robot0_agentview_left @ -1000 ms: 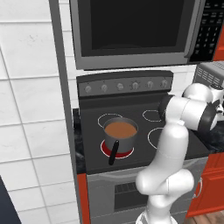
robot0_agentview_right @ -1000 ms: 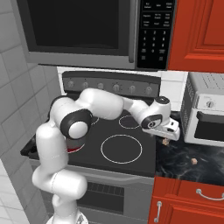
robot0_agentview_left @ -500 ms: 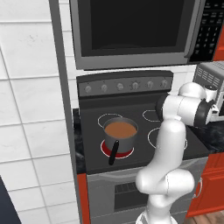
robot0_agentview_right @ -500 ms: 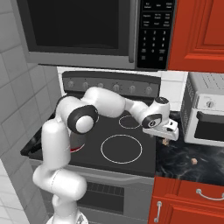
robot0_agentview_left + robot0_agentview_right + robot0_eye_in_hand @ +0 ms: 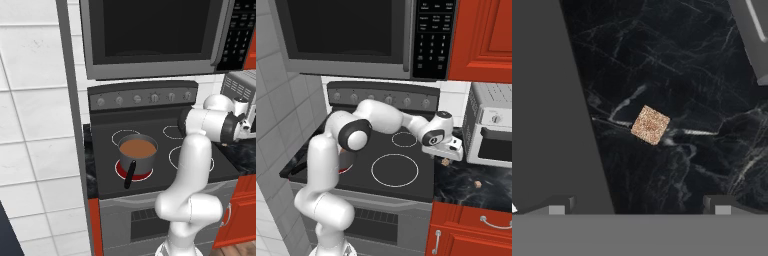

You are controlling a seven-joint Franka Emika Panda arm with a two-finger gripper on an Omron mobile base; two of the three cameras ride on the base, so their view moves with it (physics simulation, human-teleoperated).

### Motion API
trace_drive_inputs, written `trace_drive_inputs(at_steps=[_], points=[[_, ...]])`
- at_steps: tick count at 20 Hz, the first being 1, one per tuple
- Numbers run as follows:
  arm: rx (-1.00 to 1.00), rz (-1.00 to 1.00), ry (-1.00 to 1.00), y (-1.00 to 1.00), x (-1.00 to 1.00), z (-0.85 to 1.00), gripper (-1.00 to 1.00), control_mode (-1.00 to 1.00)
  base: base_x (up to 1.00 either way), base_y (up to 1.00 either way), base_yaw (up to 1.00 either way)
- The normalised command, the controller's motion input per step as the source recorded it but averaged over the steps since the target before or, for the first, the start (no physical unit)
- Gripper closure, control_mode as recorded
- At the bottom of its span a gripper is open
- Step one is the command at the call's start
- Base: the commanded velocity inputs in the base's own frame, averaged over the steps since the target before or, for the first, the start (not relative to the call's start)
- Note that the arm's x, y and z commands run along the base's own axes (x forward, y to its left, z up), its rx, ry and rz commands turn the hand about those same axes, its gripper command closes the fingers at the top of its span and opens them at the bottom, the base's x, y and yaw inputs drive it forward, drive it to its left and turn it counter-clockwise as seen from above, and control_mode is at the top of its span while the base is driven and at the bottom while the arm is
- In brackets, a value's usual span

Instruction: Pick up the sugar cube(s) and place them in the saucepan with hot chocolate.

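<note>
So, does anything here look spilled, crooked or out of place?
Nothing is spilled. Two sugar cubes lie loose on the black counter, apart from each other. The pan sits upright on a glowing red burner.

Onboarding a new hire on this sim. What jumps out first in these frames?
The white arm stretches right across the stove, its open pincer hanging over a small tan sugar cube on the black marble counter, with a second cube nearer the counter's front edge. Back on the stove's front left burner, glowing red, sits the grey saucepan of reddish-brown hot chocolate, black handle pointing forward.
</note>
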Motion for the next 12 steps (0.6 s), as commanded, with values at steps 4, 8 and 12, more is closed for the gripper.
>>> trace_drive_inputs(at_steps=[4,8,12], points=[[0.0,0.0,0.02,-0.19,0.04,0.0,-1.0,-1.0,0.0,0.0,0.0],[0.0,0.0,0.01,-0.15,0.06,-0.01,-1.0,-1.0,0.0,0.0,0.0],[0.0,0.0,0.01,-0.05,0.1,-0.06,-1.0,-1.0,0.0,0.0,0.0]])
